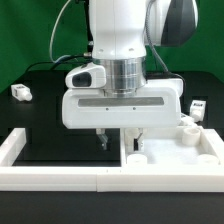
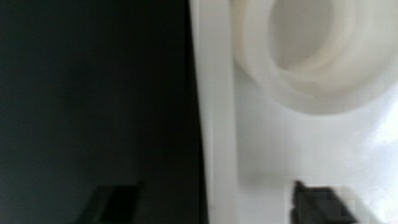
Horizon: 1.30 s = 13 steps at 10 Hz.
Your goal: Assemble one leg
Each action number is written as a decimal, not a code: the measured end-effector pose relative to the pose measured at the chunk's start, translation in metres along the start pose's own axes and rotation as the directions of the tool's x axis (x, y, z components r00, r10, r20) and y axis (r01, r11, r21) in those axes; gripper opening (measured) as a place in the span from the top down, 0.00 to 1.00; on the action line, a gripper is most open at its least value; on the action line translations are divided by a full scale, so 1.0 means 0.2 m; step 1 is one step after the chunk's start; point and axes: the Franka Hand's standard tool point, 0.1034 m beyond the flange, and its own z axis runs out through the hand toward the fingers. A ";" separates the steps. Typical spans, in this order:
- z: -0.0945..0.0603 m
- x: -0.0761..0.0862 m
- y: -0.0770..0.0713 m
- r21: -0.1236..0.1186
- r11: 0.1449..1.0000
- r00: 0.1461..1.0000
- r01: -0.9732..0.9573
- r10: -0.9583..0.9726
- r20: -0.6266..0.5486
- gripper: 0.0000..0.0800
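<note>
One leg (image 1: 197, 108) lies untouched on the desk (image 1: 50, 120) just beyond the panel's (image 1: 170, 152) far corner, another leg (image 1: 18, 91) well off its opposite side. The tool (image 1: 117, 142) hangs spread and empty astride the panel's edge. It probably has just let go of the squared panel, and next has to fetch a leg for the socket (image 2: 329, 50).

Green cloth backdrop (image 1: 28, 30) across the rear, evenly lit. Matte black tabletop (image 1: 40, 115) in front of it, faint sheen toward the back. White border rails (image 1: 50, 178) along the near edge and the exterior view's left
</note>
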 end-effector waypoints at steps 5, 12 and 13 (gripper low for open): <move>-0.10 0.02 -0.01 0.008 1.000 1.000 -0.003 0.003 0.001 0.19; -0.28 -0.01 -0.04 0.008 0.993 0.993 0.118 -0.117 -0.028 0.19; -0.28 -0.02 -0.05 0.005 0.981 0.981 0.193 -0.192 -0.028 0.19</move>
